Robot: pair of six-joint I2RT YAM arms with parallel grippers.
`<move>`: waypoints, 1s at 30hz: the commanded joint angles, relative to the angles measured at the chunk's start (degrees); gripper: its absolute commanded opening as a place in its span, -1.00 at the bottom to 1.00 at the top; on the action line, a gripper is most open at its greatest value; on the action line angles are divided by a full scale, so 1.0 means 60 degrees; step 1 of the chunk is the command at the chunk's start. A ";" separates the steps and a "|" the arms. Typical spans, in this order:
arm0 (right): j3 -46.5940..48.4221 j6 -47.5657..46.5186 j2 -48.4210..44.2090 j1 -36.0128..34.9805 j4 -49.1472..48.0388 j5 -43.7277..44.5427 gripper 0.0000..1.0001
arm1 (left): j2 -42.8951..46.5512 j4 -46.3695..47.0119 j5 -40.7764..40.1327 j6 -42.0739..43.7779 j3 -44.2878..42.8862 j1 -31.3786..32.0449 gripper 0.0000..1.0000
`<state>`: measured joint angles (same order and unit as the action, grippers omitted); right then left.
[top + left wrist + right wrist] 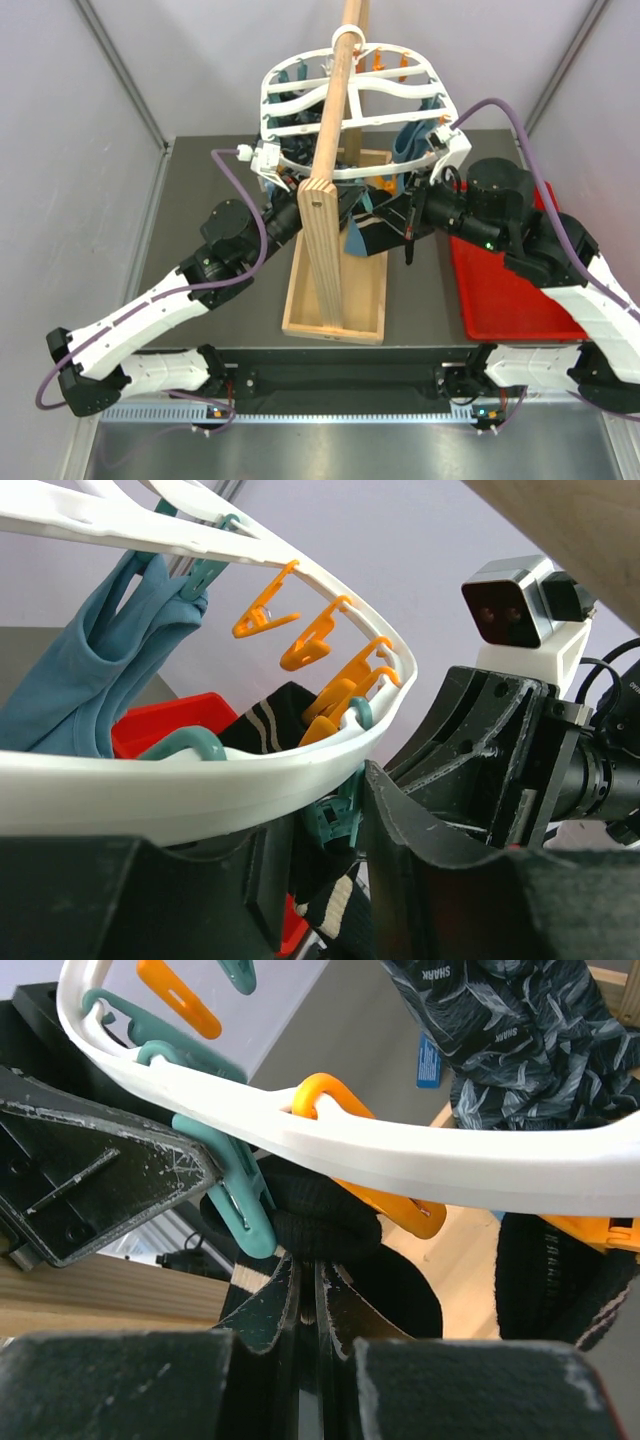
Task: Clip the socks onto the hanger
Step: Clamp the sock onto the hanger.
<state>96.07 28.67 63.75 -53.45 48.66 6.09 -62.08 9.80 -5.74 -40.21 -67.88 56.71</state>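
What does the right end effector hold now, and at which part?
The right end effector pinches a black sock by its bunched end, just under the hanger rim.

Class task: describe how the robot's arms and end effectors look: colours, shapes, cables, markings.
The left arm and right arm have white shell links, chunky black cylindrical joints and a looping purple cable each. The left end effector and right end effector have broad black fingers, scuffed with pale scratches.

Left arm (150, 312), right arm (560, 262), jaws face-to-face.
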 commanded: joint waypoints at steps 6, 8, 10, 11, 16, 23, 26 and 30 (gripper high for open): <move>0.0058 -0.0061 -0.0239 -0.0115 -0.0845 -0.0106 -0.96 | 0.0401 -0.1517 0.1337 0.0329 0.0605 0.0319 0.06; -0.0001 -0.0090 -0.0210 -0.0115 -0.0889 -0.0136 -0.94 | 0.0474 -0.1502 0.1250 0.0300 0.0692 0.0319 0.16; -0.0089 -0.0090 -0.0209 -0.0115 -0.0976 -0.0121 -0.86 | 0.0591 -0.1502 0.1176 0.0285 0.0751 0.0319 0.30; -0.0133 -0.0134 -0.0224 -0.0115 -0.1020 -0.0121 -0.81 | 0.0621 -0.1502 0.1132 0.0299 0.0795 0.0319 0.33; -0.0514 -0.0222 -0.0326 -0.0115 -0.1459 -0.0121 -0.63 | 0.0855 -0.1560 0.1029 0.0314 0.0912 0.0319 0.65; -0.0865 -0.0280 -0.0312 -0.0115 -0.1651 -0.0121 -0.41 | 0.1192 -0.1590 0.0708 0.0343 0.1220 0.0319 0.98; -0.1070 -0.0295 -0.0356 -0.0115 -0.1694 -0.0092 -0.29 | 0.1368 -0.1999 0.0547 0.0373 0.1278 0.0319 0.98; -0.1333 -0.0339 -0.0531 -0.0115 -0.1709 0.0054 -0.23 | 0.1558 -0.2190 0.0327 0.0417 0.1352 0.0319 0.98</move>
<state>88.92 27.55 62.33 -53.47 41.06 5.76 -55.77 1.08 -9.02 -39.05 -60.97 56.73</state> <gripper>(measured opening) 0.378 0.987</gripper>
